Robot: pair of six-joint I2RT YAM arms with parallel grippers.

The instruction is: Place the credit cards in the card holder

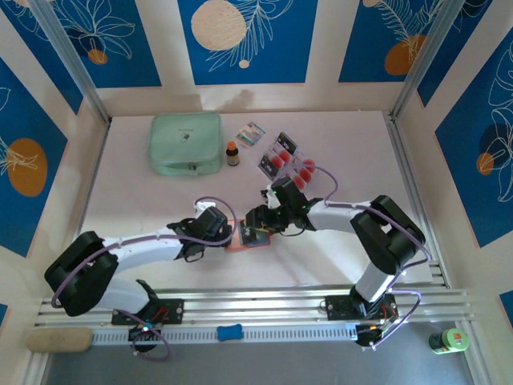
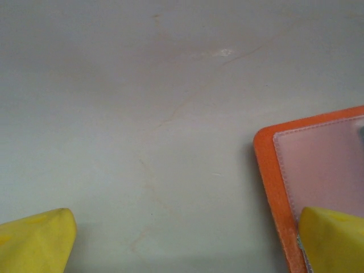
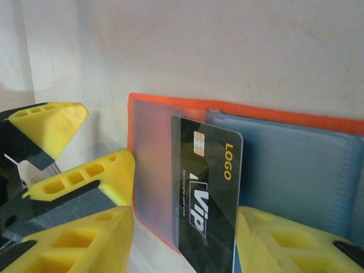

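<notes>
**Jaws apart at the near edge**

The glossy dark credit card [image 3: 207,187] stood in the orange card holder [image 3: 296,118], which lay flat by the bench's [image 1: 160,204] near edge. The right gripper's [image 3: 185,244] yellow fingers were parted either side of the card. The left gripper [image 2: 185,242] gaped wide, one fingertip over the holder's stitched rim beside smooth clear pockets.

a robot lab booth: white table [image 1: 160,208] walled by blue leaf-print panels [image 1: 248,40], aluminium rails [image 1: 264,303] in front.
</notes>
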